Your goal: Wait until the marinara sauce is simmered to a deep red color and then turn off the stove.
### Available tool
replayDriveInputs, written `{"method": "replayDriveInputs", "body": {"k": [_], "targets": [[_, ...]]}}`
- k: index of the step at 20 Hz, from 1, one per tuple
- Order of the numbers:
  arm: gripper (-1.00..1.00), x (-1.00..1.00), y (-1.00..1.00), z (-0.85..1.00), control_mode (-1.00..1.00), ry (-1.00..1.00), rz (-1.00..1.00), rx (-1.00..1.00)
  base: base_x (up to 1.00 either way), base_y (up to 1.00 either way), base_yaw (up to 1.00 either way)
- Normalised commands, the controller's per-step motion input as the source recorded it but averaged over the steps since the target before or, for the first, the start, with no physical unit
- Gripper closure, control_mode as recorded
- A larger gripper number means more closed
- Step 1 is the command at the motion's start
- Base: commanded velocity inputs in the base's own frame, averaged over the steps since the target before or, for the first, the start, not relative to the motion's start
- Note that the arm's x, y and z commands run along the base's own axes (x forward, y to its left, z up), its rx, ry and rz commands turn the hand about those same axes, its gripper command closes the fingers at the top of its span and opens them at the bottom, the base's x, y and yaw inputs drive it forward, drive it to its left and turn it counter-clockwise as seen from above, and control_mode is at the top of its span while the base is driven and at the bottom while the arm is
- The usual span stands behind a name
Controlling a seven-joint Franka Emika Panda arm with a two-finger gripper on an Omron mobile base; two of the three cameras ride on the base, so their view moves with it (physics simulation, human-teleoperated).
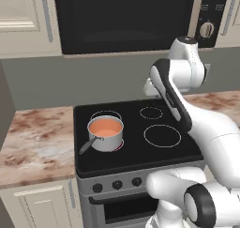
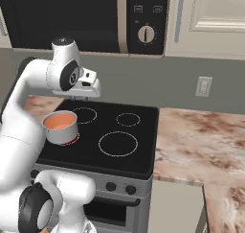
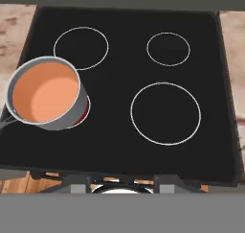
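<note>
The stove (image 1: 136, 142) sits between two marbled counters (image 1: 37, 142), below a black microwave (image 1: 126, 18), its glass top marked with four white burner rings. On the near left ring stands a steel saucepan (image 1: 106, 134), its long handle (image 1: 86, 146) pointing toward the near left; a red glow (image 3: 85, 110) shows at the pan's base, so that burner reads as on. Inside the pan the marinara sauce (image 3: 44, 93) is a flat pale orange-pink disc, not yet deep red, so I judge the waiting is not over. The arm is folded high above the near part of the cooktop, with the gripper (image 2: 90, 86) hanging over it, well apart from the pan and from the small black knobs (image 1: 117, 185) on the silver front panel. How wide its fingers stand I cannot tell; nothing appears held.

The main risk is timing: turning a knob now would stop the simmer early. When the reach comes, choosing the wrong knob would leave this burner lit, and a low sweep past the handle could shove the pan off its ring.
</note>
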Motion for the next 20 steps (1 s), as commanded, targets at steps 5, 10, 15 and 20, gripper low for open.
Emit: {"method": "replayDriveInputs", "body": {"k": [5, 10, 15, 20], "targets": [[-1.00, -0.67, 0.43, -0.07, -1.00, -0.42, -0.04, -0.32, 0.00, 0.00, 0.00], [-1.00, 0.00, -0.03, 0.00, -1.00, 0.01, 0.00, 0.02, 0.00, 0.00, 0.00], [-1.00, 0.00, 0.00, 0.00, -1.00, 0.00, 0.00, 0.00, 0.00, 0.00, 0.00], [-1.00, 0.00, 0.00, 0.00, -1.00, 0.00, 0.00, 0.00, 0.00, 0.00, 0.00]]}}
